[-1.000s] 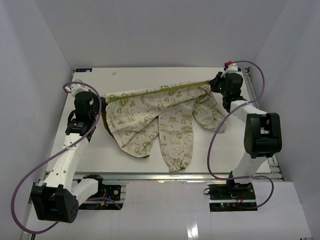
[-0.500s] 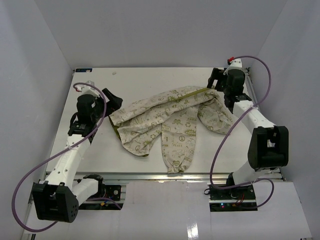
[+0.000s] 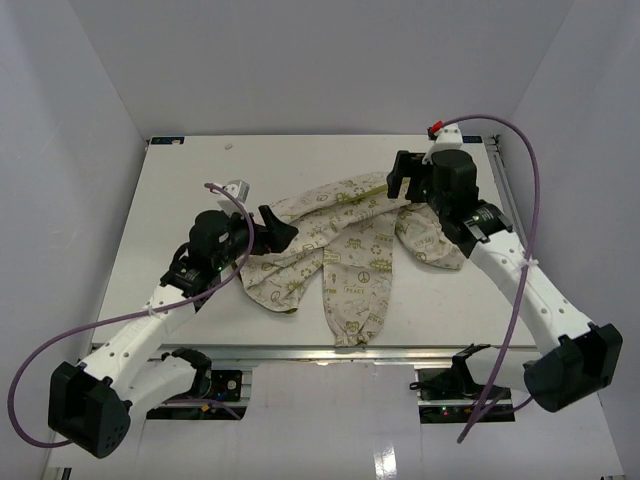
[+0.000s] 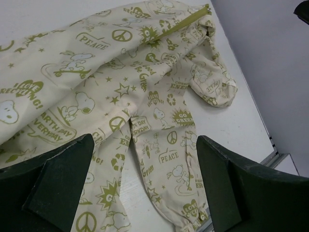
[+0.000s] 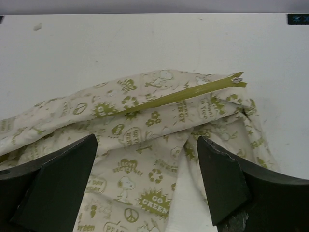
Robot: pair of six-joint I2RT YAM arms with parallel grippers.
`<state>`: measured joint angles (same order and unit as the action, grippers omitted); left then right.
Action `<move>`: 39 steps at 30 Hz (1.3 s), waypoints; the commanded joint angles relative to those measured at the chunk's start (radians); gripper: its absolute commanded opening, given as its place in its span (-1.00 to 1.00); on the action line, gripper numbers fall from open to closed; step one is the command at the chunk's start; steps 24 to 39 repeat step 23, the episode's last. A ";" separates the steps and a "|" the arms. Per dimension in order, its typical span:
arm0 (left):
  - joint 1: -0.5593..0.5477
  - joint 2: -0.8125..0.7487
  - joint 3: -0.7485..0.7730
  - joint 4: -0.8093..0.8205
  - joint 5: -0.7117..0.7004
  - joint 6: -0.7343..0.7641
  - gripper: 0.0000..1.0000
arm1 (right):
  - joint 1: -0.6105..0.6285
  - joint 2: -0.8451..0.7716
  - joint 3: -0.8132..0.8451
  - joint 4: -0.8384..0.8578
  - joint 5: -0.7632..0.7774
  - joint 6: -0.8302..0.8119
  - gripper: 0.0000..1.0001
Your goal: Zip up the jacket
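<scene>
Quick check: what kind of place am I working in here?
Probably a lab test cell: white table, plain white walls boxing it in, a printed jacket spread on it.

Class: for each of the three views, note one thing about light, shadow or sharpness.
Top external view: soft, even light, hardly any shadow beside the jacket, its print too small to read. Left wrist view: print sharp, words legible, the left gripper's fingers dark in the foreground. Right wrist view: table bright and nearly featureless, olive band slightly blurred.
</scene>
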<state>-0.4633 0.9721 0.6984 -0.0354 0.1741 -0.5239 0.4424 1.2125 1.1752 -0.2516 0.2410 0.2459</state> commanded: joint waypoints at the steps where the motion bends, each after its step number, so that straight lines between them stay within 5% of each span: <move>1: -0.097 -0.060 -0.068 0.153 -0.016 0.044 0.96 | 0.082 -0.191 -0.133 -0.081 -0.056 0.079 0.80; 12: -0.188 -0.287 -0.261 0.346 0.007 0.072 0.96 | 0.114 -0.559 -0.471 0.030 -0.133 0.095 0.80; 39: -0.193 -0.351 -0.277 0.351 -0.003 0.072 0.96 | 0.116 -0.587 -0.456 0.000 -0.086 0.081 0.80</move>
